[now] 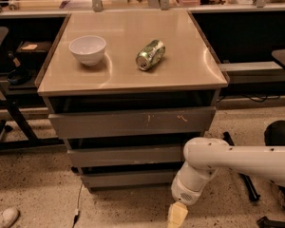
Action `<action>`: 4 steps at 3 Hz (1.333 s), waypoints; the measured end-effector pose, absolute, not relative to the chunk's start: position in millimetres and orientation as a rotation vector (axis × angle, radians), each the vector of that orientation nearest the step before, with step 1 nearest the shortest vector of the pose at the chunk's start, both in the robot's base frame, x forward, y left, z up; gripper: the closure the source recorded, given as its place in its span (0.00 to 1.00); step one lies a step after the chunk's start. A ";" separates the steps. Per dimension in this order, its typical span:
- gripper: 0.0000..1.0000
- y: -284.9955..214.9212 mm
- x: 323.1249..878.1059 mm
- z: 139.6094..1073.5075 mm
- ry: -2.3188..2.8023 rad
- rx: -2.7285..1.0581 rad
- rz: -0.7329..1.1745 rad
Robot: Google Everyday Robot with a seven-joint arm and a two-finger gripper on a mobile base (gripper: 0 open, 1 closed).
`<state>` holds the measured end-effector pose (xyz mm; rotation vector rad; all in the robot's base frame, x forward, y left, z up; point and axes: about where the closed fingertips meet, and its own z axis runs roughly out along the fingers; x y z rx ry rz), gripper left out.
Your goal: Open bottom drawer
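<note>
The bottom drawer (128, 178) is the lowest of three grey fronts in the cabinet, a plain strip just above the floor, and looks closed. The middle drawer (126, 155) and the larger scratched top drawer (133, 122) sit above it. My gripper (177, 216) hangs at the bottom edge of the view, low in front of the cabinet's lower right corner, below and right of the bottom drawer's front. Its pale yellowish tip shows and the rest is cut off. My white arm (237, 160) reaches in from the right.
A white bowl (87, 49) and a green can (150, 54) lying on its side rest on the beige cabinet top (190, 72). A chair base (9, 122) stands left, another chair (282, 132) right. A shoe (4, 217) and a cable (78, 208) lie on the floor.
</note>
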<state>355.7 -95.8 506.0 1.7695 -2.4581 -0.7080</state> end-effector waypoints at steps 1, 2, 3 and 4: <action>0.00 -93.7 381.3 464.9 -2.512 1.747 -0.685; 0.00 -99.2 416.5 415.0 -2.586 1.708 -0.644; 0.00 -107.4 444.0 369.7 -2.640 1.651 -0.616; 0.00 -112.9 467.1 336.2 -2.685 1.546 -0.634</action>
